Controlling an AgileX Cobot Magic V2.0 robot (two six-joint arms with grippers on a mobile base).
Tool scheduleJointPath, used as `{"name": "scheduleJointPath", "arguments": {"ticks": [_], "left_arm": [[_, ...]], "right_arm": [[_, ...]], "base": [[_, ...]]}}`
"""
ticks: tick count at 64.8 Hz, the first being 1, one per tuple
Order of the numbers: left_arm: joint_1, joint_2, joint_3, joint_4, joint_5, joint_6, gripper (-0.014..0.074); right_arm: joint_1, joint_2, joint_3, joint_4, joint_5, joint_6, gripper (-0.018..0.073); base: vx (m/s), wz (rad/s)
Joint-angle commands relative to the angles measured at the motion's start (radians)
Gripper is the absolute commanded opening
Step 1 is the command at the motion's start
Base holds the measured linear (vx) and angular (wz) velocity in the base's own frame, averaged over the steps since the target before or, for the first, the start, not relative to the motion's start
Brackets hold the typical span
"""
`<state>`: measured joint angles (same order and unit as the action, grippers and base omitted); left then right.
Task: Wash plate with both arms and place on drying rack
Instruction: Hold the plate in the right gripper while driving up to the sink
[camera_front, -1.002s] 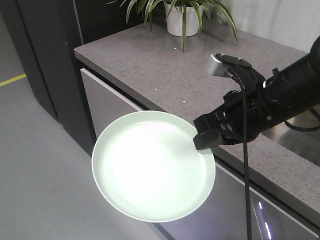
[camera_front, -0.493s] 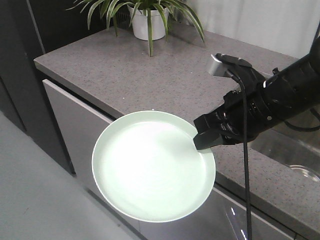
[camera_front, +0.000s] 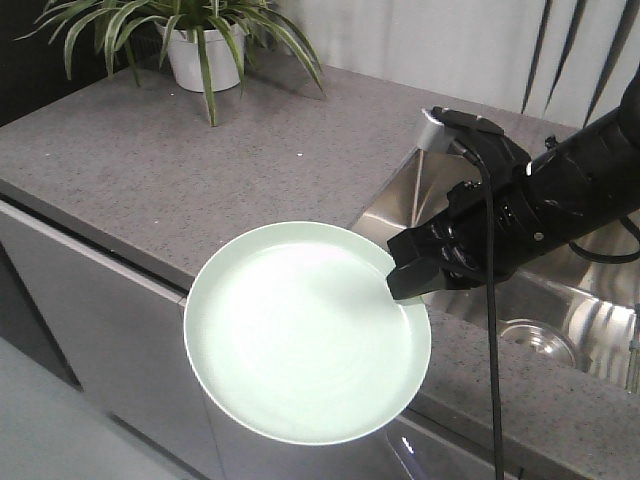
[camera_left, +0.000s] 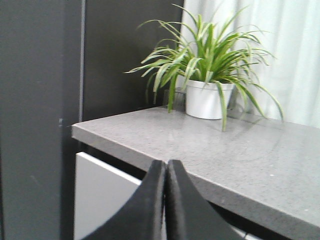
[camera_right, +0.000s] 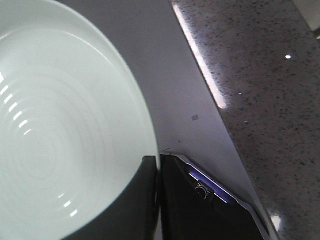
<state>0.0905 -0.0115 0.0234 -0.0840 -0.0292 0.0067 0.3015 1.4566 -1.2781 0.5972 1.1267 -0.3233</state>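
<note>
No text, label or number can be read anywhere.

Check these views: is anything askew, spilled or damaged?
Nothing stands out. The plate looks whole, clamped at its rim by the right gripper. The left gripper is shut, empty. No spills on the counter.

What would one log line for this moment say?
right fingers: shut on round pale mint-green plate, at rim | left fingers: shut, empty

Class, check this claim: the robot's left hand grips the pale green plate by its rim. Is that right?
No, the right hand grips the plate by its rim, as the right wrist view shows. The left hand is shut on nothing.
</note>
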Motion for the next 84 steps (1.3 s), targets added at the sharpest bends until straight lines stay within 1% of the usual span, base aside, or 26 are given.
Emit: {"name": "scheduleJointPath", "arguments": {"ticks": [1, 54, 84], "left_arm": [[-0.007, -0.014, -0.023, -0.003, -0.078, -0.007, -0.0006], [-0.007, -0.014, -0.023, -0.003, -0.078, -0.007, -0.0006], [-0.007, -0.014, -0.023, -0.003, -0.078, -0.007, -0.0006]], "right_arm": [[-0.002, -0.039, -0.027, 0.043, -0.024, -0.007, -0.0004], [-0.002, -0.039, -0.027, 0.043, -0.024, -0.007, -0.0004], [-0.002, -0.039, -0.027, 0.043, -0.024, -0.007, -0.0004]], "base": [[0.08, -0.31], [0.09, -0.33], [0.06, -0.23]]}}
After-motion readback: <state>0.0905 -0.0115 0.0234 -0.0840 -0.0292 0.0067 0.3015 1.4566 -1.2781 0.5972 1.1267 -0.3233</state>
